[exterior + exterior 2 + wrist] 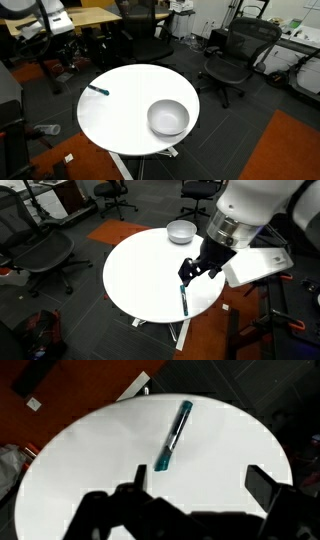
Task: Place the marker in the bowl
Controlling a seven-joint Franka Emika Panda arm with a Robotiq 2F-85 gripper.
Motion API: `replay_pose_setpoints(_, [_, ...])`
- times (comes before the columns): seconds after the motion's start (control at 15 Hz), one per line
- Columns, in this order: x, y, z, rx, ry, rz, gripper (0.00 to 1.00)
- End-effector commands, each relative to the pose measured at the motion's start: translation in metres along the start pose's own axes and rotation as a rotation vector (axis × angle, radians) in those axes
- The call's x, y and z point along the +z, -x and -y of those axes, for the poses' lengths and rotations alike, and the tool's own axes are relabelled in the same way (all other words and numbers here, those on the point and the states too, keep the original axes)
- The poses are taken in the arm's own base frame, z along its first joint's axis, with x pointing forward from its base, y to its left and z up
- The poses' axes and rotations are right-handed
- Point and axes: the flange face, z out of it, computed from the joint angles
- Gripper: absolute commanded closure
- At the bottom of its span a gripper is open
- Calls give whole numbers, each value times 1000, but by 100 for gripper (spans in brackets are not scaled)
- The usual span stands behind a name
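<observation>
The teal-blue marker (98,91) lies flat near the edge of the round white table (125,110). It also shows in an exterior view (184,300) and in the wrist view (173,436). The light grey-white bowl (168,118) stands upright and empty on the far side of the table from the marker, and is also seen in an exterior view (181,231). My gripper (195,270) hangs open and empty above the table, well above the marker. In the wrist view the open fingers (200,482) sit just short of the marker's darker end. The bowl is out of the wrist view.
Black office chairs (232,55) and desks (85,17) surround the table. An orange carpet patch (280,150) lies on the dark floor. A chair (45,255) stands by the table, and a white panel (255,265) sits beside the arm.
</observation>
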Motion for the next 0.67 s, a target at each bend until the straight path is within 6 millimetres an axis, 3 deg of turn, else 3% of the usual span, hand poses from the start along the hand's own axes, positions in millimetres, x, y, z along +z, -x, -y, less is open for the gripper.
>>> replay_pose_setpoints(0.0, [32,-18,20,74,10,15,0])
replay_pose_setpoints(0.33, [72,-41,29,136,38,58,0])
replay_pose_setpoints(0.6, [100,-38,35,175,57,99,0])
